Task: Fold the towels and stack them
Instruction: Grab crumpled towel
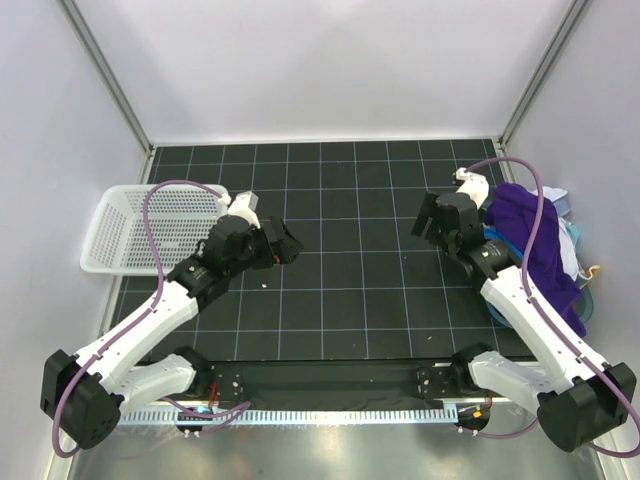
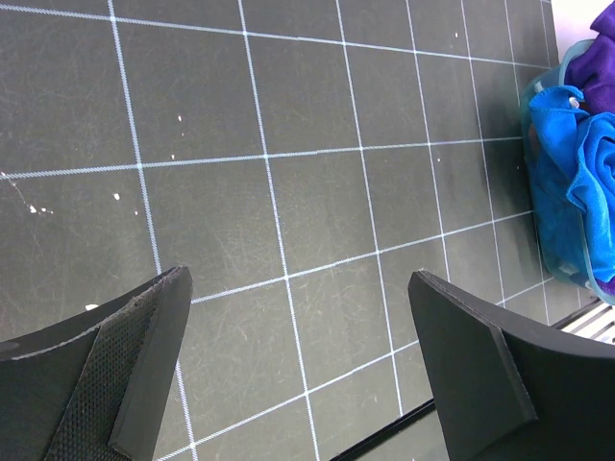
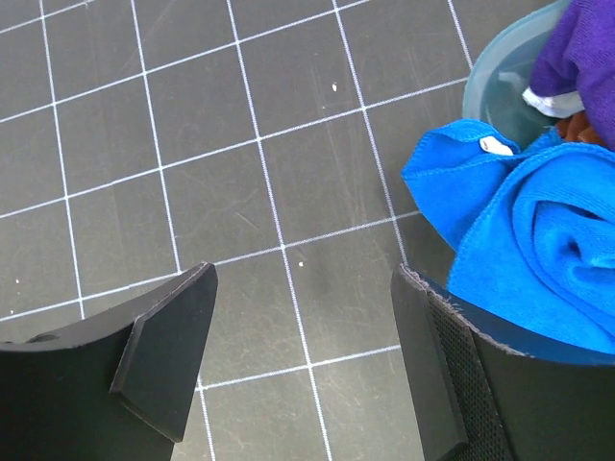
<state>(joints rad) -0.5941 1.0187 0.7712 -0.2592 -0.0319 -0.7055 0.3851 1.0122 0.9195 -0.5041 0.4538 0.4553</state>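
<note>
The towels lie in a crumpled heap at the right edge of the mat. The purple towel [image 1: 535,245] is on top, the blue towel [image 1: 497,237] pokes out beneath it, and a bit of white cloth [image 1: 575,250] shows at the far right. My right gripper [image 1: 428,222] is open and empty over bare mat just left of the heap. In the right wrist view the blue towel [image 3: 538,240] lies beside the right finger, with the purple towel [image 3: 586,48] beyond it. My left gripper [image 1: 285,242] is open and empty over the mat's left half. It also shows in the left wrist view [image 2: 298,365].
A white perforated basket [image 1: 150,225] stands at the left edge of the mat. The towels sit partly in a translucent teal tub [image 3: 490,77], which also shows in the left wrist view [image 2: 527,96]. Grey walls close in the back and sides.
</note>
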